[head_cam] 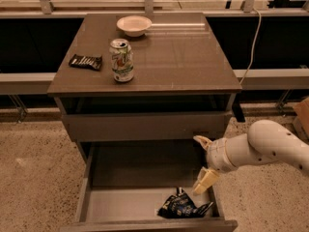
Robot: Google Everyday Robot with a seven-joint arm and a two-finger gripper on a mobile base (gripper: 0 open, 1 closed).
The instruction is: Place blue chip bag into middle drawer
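Observation:
The blue chip bag lies crumpled on the pale floor of the open middle drawer, near its front right corner. My gripper hangs over the drawer's right side, above and just right of the bag, apart from it. Its two pale fingers are spread wide with nothing between them. The white arm reaches in from the right.
On the cabinet top stand a soda can, a flat black candy wrapper at the left edge and a white bowl at the back. The closed upper drawer front overhangs the open drawer. A cable hangs at the right.

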